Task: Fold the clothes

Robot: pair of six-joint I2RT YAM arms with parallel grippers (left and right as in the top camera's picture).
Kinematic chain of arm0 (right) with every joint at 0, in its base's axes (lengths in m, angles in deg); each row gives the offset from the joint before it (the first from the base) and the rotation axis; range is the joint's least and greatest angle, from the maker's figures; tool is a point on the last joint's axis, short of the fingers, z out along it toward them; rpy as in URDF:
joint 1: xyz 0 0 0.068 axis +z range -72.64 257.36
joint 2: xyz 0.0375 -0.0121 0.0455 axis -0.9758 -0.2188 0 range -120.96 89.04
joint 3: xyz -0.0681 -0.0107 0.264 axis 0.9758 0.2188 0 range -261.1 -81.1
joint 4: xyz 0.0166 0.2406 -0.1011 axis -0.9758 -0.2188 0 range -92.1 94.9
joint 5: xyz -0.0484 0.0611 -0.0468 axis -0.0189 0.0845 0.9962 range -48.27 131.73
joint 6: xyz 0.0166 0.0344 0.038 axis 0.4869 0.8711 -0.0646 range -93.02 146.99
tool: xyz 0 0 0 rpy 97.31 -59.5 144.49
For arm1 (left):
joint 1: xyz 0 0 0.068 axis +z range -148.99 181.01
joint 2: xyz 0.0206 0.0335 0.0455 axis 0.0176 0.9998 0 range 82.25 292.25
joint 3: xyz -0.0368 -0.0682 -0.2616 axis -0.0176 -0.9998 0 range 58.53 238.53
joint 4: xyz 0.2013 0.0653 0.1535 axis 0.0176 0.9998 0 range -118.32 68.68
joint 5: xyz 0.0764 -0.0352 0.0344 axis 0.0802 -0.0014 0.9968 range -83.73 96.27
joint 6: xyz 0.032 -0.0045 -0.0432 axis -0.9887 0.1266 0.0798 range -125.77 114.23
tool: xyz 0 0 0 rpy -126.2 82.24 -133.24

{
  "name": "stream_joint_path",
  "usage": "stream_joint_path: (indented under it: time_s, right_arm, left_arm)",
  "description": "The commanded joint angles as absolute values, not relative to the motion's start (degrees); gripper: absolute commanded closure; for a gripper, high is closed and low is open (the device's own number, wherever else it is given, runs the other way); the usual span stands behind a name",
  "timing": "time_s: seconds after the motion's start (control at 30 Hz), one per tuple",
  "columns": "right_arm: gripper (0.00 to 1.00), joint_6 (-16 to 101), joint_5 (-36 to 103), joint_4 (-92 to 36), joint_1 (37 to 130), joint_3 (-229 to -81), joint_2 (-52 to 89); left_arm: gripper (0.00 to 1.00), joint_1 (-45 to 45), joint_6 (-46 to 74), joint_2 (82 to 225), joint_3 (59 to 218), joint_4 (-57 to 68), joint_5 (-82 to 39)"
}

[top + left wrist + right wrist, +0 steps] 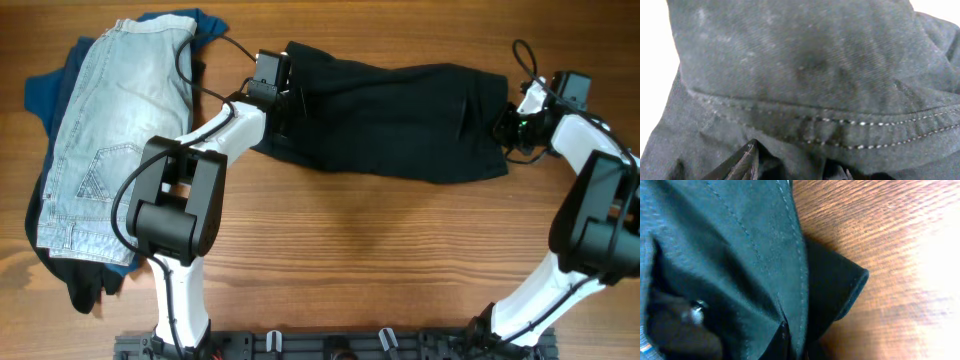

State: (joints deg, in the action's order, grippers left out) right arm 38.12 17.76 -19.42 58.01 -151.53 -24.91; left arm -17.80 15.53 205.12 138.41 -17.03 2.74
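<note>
Left gripper [790, 169] is part open at a stitched hem of the black shorts [390, 120]; only its finger tips show, cut off at the frame's bottom. Right gripper [507, 124] sits at the garment's opposite end, buried under cloth in its own view, pressed shut on the fabric. The garment lies stretched across the far tabletop [380, 270]. Denim shorts [110, 140] lie heaped on a blue top [45, 95] at the left edge, with open wood along the near side.

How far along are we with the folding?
Nothing looks folded yet. In hand: the black shorts lie spread flat, the right tool gripping one end and the left tool part open at the other. Remaining: the denim shorts and blue top sit heaped, unfolded, on the left.
</note>
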Motion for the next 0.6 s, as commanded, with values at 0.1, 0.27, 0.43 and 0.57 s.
stream_joint_path:
  time_s: [0.1,0.27,0.43,0.57]
  right_arm:
    - [0.96,39.4,18.0,-22.6,56.2,-151.5,-7.5]
    - [0.96,39.7,15.9,-30.0,56.3,-151.5,-3.7]
    - [0.96,40.3,14.3,-30.2,59.7,-151.6,-3.7]
    - [0.96,40.5,14.2,-32.3,57.7,-151.6,-3.7]
  left_arm:
    - [0.51,-18.1,16.1,207.0,138.4,-10.5,3.3]
    - [0.51,-18.1,16.1,207.0,138.4,-7.2,3.1]
    - [0.53,-18.9,15.6,206.8,138.4,-4.6,3.1]
    - [0.55,-20.0,15.7,205.1,138.4,-1.4,3.1]
